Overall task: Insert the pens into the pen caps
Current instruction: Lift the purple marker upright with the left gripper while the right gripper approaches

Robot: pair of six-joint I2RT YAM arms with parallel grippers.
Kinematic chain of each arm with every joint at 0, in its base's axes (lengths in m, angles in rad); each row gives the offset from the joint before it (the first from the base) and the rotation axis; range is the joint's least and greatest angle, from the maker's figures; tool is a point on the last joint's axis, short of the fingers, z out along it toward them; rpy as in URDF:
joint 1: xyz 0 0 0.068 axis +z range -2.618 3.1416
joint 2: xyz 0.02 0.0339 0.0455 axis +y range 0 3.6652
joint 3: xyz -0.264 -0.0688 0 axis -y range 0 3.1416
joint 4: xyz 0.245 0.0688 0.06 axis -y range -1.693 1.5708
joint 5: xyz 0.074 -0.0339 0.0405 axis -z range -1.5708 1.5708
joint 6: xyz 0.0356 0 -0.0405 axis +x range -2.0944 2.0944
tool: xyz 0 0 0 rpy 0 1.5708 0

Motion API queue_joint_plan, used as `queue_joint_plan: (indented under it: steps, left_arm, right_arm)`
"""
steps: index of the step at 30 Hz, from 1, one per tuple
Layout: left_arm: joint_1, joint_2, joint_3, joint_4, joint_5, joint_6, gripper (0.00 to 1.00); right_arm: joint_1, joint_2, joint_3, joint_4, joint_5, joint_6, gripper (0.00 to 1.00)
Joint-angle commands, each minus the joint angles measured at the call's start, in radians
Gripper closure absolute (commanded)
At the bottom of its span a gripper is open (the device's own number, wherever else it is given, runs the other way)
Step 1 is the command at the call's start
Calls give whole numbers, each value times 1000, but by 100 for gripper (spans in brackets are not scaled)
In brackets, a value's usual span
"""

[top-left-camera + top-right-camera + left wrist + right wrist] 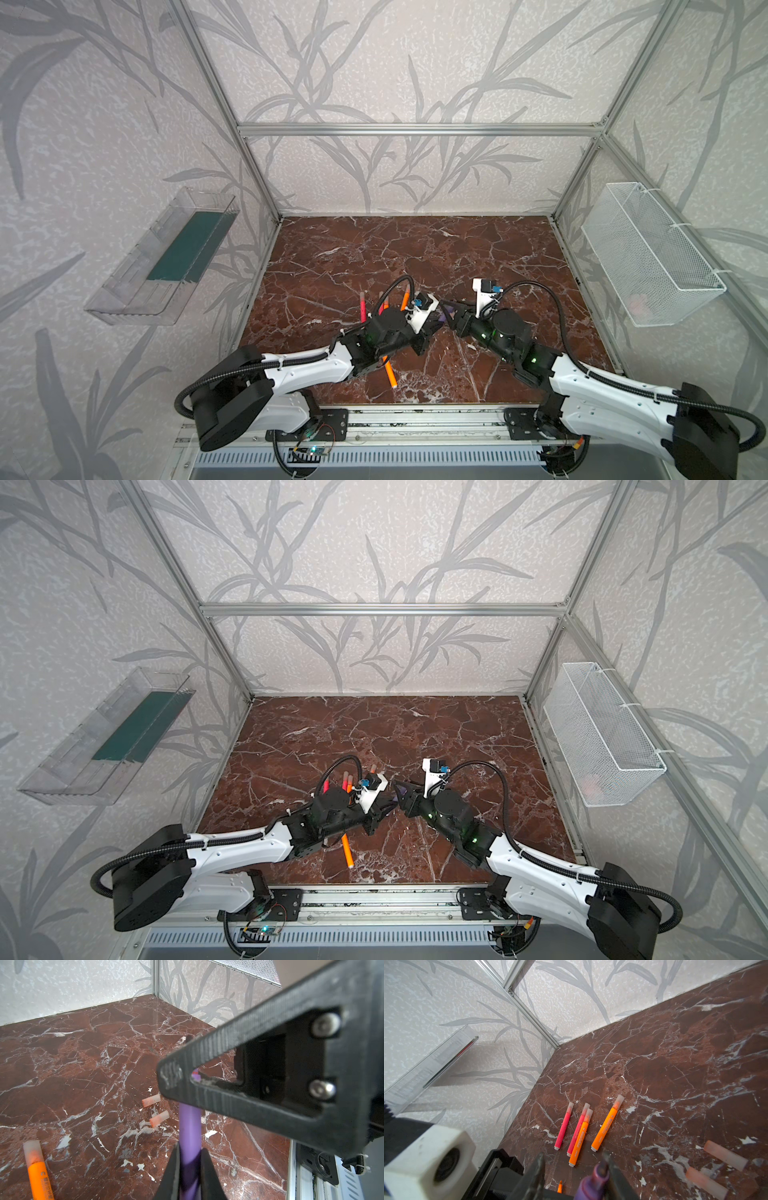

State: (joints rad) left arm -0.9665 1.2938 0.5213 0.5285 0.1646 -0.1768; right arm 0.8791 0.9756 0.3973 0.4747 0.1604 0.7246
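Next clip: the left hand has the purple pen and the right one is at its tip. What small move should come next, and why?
Probably close the right hand on the purple pen: that hand's jaws stand apart around the bare tip end, holding no cap, while the left hand grips the barrel. Two loose caps lie on the table.

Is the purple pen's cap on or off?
Off. In the right wrist view the purple pen shows its bare pointed tip, and two loose pen caps lie on the table.
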Motion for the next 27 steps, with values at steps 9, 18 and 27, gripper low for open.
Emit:
queue_joint_plan:
  steps: [9,18,27]
  left_arm:
    - [-5,-5,17,30,23,20,100]
    - [-6,7,26,32,27,17,81]
    - [-6,31,36,45,31,14,68]
  right_arm:
    - [6,18,37,15,23,-9,65]
    - [22,18,40,16,12,-11,87]
    - [85,33,67,19,46,-44,89]
